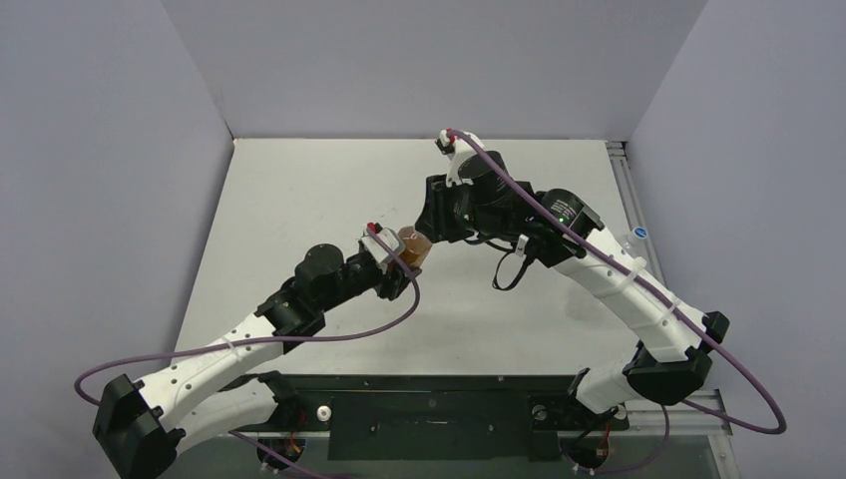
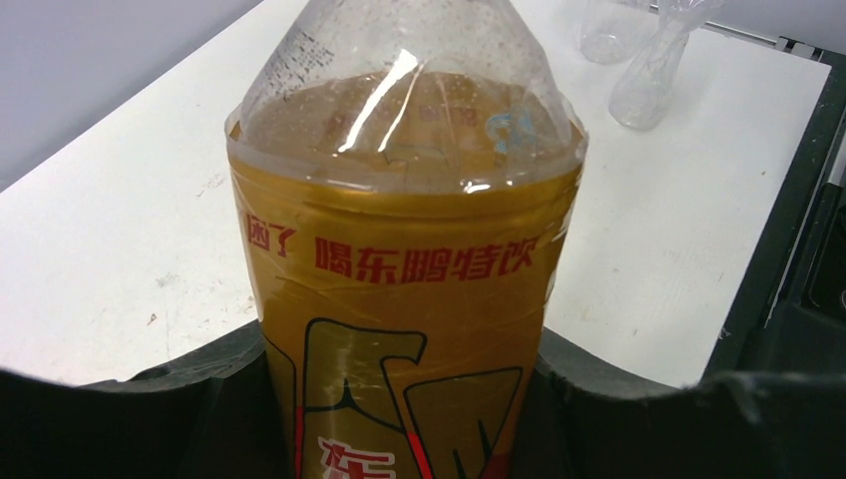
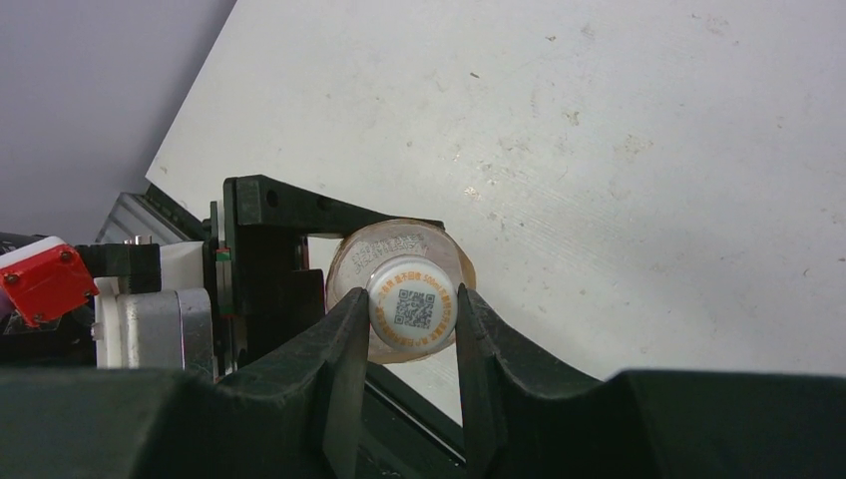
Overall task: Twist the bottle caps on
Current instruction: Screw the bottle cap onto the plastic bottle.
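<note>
The amber bottle (image 2: pixel 404 259) with its yellow label and red lettering is held tilted above mid-table (image 1: pixel 413 249). My left gripper (image 2: pixel 404 399) is shut on its body, a black finger on each side (image 1: pixel 397 264). My right gripper (image 3: pixel 411 317) is shut on the white cap (image 3: pixel 413 307), which carries a printed square code and sits on the amber bottle's neck (image 3: pixel 397 244). In the top view the right gripper (image 1: pixel 427 228) covers the cap. Clear bottles stand at the right side of the table.
The white table (image 1: pixel 299 190) is walled in by grey panels on the left, back and right. A metal rail (image 1: pixel 627 190) runs along its right edge. Purple cables (image 1: pixel 329 337) loop off both arms. The left gripper's black body (image 3: pixel 264 264) is close beside the right fingers.
</note>
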Robot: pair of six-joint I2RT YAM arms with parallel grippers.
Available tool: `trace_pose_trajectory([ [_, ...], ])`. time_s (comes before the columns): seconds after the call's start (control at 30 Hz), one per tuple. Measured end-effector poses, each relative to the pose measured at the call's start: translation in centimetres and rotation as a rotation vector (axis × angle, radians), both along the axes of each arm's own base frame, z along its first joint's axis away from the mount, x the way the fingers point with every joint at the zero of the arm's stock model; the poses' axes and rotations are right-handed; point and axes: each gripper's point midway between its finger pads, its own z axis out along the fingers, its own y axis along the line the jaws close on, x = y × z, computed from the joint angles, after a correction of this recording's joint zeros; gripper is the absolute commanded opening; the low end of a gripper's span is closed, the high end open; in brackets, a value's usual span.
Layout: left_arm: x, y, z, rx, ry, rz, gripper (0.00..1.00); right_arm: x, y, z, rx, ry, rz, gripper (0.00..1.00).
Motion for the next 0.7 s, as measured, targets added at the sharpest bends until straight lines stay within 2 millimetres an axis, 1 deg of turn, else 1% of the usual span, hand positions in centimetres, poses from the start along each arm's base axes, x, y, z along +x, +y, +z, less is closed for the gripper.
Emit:
trace_pose_trajectory([
  [0.03, 0.0, 0.0, 0.0, -0.001, -0.001, 0.0, 0.0, 0.0, 0.0, 0.0, 0.0, 0.002, -0.003, 0.27],
  [0.07, 0.1, 0.0, 0.0, -0.002, -0.002, 0.0, 0.0, 0.0, 0.0, 0.0, 0.001, 0.003, -0.007, 0.34],
  [0.1, 0.1, -0.1, 0.0, -0.003, -0.003, 0.001, 0.0, 0.1, 0.0, 0.0, 0.001, 0.005, -0.008, 0.38],
  [0.13, 0.1, -0.1, 0.0, -0.004, -0.004, 0.002, 0.0, 0.1, 0.0, 0.0, 0.002, 0.007, -0.011, 0.44],
  [0.17, 0.2, 0.0, 0.1, -0.008, -0.008, 0.009, 0.0, 0.0, 0.1, 0.0, 0.006, 0.017, -0.016, 0.47],
  [0.23, 0.8, 0.1, 1.2, -0.039, -0.037, 0.037, 0.0, -0.6, -0.2, -0.7, -0.013, 0.053, -0.014, 0.53],
  [0.27, 1.1, 0.2, 1.8, -0.058, -0.053, 0.051, 0.0, -0.8, -0.3, -1.0, -0.021, 0.069, -0.016, 0.59],
  [0.33, 1.4, 0.4, 2.3, -0.074, -0.066, 0.069, 0.0, -1.0, -0.3, -1.1, -0.02, 0.082, -0.017, 0.65],
  [0.43, 1.5, 0.4, 2.6, -0.085, -0.069, 0.073, 0.0, -1.1, -0.3, -0.5, 0.013, 0.068, -0.019, 0.69],
  [0.57, 1.2, 0.4, 2.8, -0.099, -0.059, 0.068, 0.0, -2.0, -1.2, 1.6, 0.085, 0.012, 0.0, 0.69],
  [0.67, 0.3, 0.0, 2.7, -0.106, -0.031, 0.022, 0.0, -3.0, -2.2, 3.6, 0.128, -0.058, 0.043, 0.66],
  [0.7, -0.1, -0.1, 2.5, -0.107, -0.017, -0.001, 0.0, -3.3, -2.5, 4.2, 0.138, -0.083, 0.063, 0.63],
])
